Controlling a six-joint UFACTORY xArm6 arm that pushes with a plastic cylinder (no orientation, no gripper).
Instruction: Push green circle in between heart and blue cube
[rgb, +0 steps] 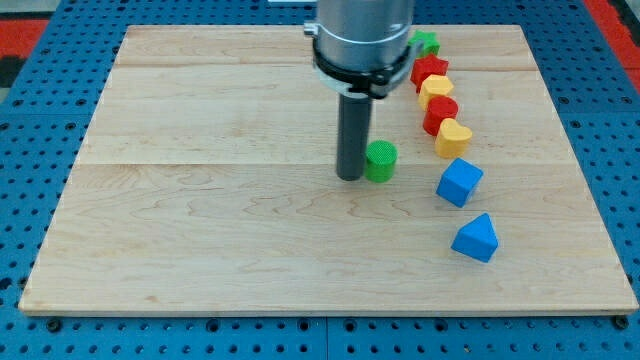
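Observation:
The green circle (380, 160) lies near the board's middle, right of centre. My tip (350, 176) stands right against its left side, touching or nearly touching it. The yellow heart (453, 137) lies to the right of the circle, slightly higher in the view. The blue cube (459, 182) lies just below the heart, with a narrow gap between the two. The circle is about a block's width to the left of that gap.
A curved column of blocks runs up the view's right: a red block (440, 113), a yellow block (436, 90), a red star (430, 69), a green block (426, 43). A blue triangle (476, 238) lies below the cube. The wooden board (200, 200) sits on blue pegboard.

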